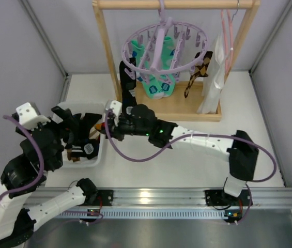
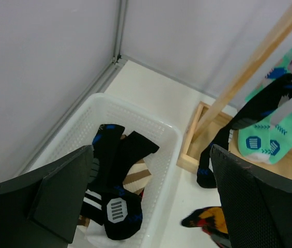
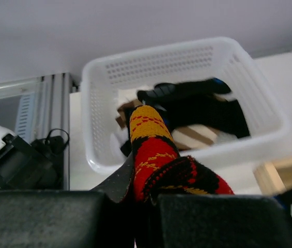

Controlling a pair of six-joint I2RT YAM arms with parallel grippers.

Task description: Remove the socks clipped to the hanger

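The lavender ring hanger (image 1: 161,45) hangs from a wooden rack. Teal green socks (image 1: 158,85), a black-blue sock (image 1: 127,85) and a brown diamond sock (image 1: 192,80) are clipped to it. The teal socks (image 2: 270,139) and the black-blue sock (image 2: 254,111) also show in the left wrist view. My right gripper (image 1: 107,126) (image 3: 140,194) is shut on a black sock with a red-orange pattern (image 3: 153,150), held at the right rim of the white basket (image 1: 96,157). My left gripper (image 1: 76,129) (image 2: 151,206) is open and empty above the basket (image 2: 171,139), which holds several dark socks (image 2: 117,206).
The wooden rack (image 1: 107,57) stands at the back on a wooden base (image 1: 187,108). A thin pink wire hanger (image 1: 227,36) with a white cloth (image 1: 213,77) hangs at its right. Grey walls close in both sides. An aluminium rail (image 1: 187,196) runs along the near edge.
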